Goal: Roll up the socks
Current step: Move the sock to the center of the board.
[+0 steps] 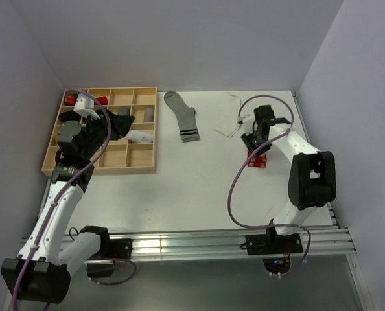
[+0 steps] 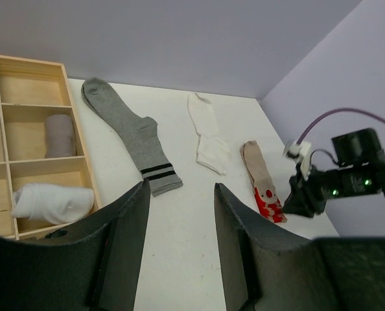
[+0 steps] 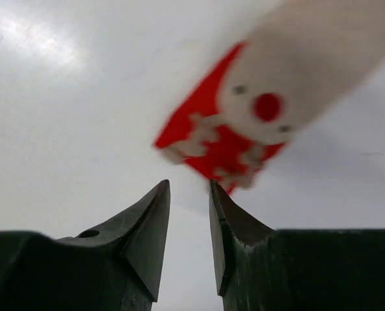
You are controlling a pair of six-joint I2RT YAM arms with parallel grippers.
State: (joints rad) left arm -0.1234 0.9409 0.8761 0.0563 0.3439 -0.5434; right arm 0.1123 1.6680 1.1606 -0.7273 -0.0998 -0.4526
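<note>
Beige sock [image 2: 258, 170], red-and-white patterned end nearest the arms: flat and unrolled on table [image 1: 199, 188], far right side. Just beside it toward back-left, white sock [image 2: 209, 136], also flat. Further left, grey sock [image 2: 131, 133] w/ two black stripes, stretched out, near tray edge but apart from it. None of the three rolled yet.

Right gripper [image 3: 189, 194] low over table, tips just short of beige sock's patterned end. Can't tell whether touching. Jaws a little apart, narrow gap, nothing btwn them.

Left gripper [image 2: 179, 188] raised over wooden tray [image 1: 140, 155] at left, jaws well apart, empty. In tray: rolled white bundle [image 2: 53, 201] and rolled grey bundle [image 2: 58, 135], each in own compartment.

Step in hand, probably: starting on beige sock, lining up to pinch patterned end. Next move likely calls for a small push fwd to get one finger under the fabric edge, then a clamp and a fold-over toward the plain end, repeated to build the roll. Thin flat fabric on smooth table: easy to miss or skid along instead of lifting. Hold-down from other arm possibly useful, but left gripper well apart from sock right now.
</note>
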